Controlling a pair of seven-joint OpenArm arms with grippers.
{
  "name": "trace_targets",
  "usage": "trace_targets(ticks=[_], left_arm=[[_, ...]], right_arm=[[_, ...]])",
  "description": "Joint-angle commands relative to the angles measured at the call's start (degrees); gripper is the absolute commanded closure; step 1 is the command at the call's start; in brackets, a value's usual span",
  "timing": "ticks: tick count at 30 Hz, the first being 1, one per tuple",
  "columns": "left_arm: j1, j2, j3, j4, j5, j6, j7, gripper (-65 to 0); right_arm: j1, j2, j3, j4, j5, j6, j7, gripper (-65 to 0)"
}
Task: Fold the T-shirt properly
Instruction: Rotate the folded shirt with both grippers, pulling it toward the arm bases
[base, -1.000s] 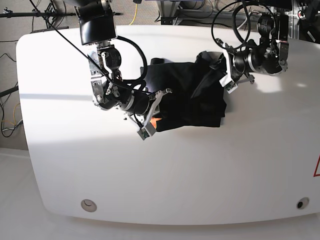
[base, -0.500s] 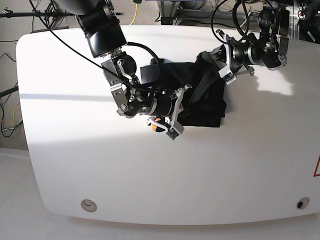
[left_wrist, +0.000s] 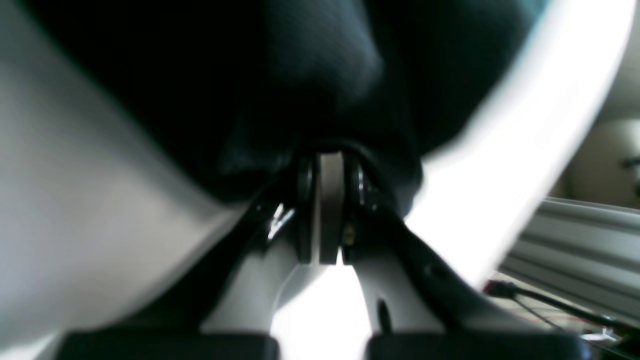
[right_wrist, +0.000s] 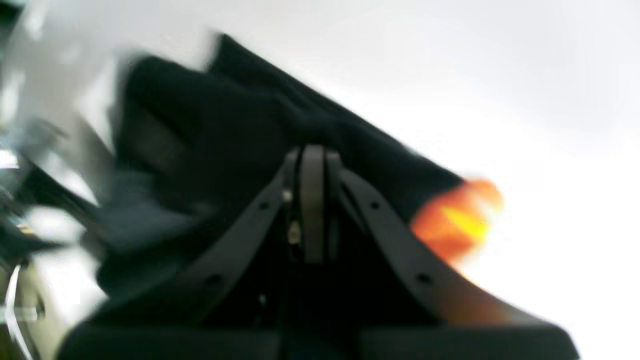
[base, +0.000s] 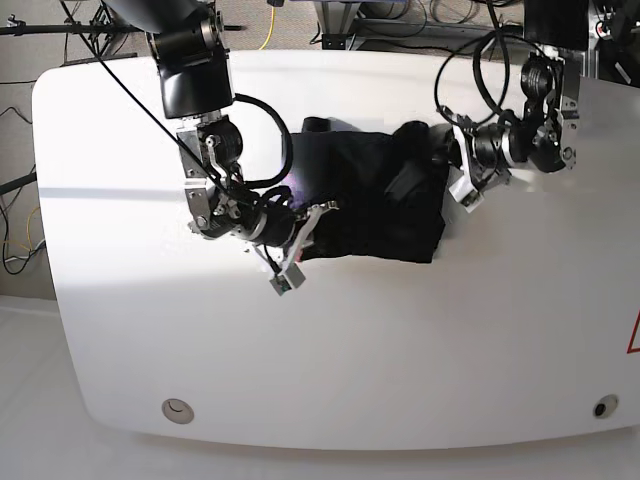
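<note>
**Both arms shift while clamped on the shirt**

Since the earlier base pictures the right arm has swung back toward its own side, and the left arm has dropped lower beside the cloth; the orange print at the near edge has mostly slipped out of that view.

Base view: the T-shirt lies bunched in a rough rectangle on the white desk, back of centre. The right gripper sits at its near corner, the left gripper at the opposite edge, where cloth humps up.

Left wrist view: the left jaws are together, black fabric pinched at their tips and draped ahead.

Right wrist view, blurred: the right jaws are together over dark cloth, with the orange print just beside them.

Judging by this, a fold is mid-carry: the shirt looks partly doubled, not yet flat or squared.
</note>
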Motion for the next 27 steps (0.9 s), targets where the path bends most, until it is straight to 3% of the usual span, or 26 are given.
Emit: trace_targets(ticks=[1, 12, 20, 27], left_arm=[[-2.1, -0.9, -0.2, -1.6, 0.5, 0.3, -0.6, -0.4], [-8.2, -1.1, -0.6, -5.6, 2.6, 0.3, -1.5, -0.4], [-7.4, -2.1, -0.7, 1.6, 1.7, 0.3, -1.4, -0.5], [-5.8, -0.8, 3.1, 9.1, 2.4, 0.3, -0.6, -0.8]], right_arm=[[-0.7, 1.0, 1.5, 2.2, 1.0, 0.6, 0.6, 0.0], [-10.8, 2.5, 1.6, 11.4, 0.9, 0.8, -0.8, 0.0], [-11.0, 2.0, 0.2, 15.9, 0.3, 0.9, -1.8, 0.0], [-9.0, 2.4, 1.0, 12.4, 0.8, 0.8, 0.8, 0.0]])
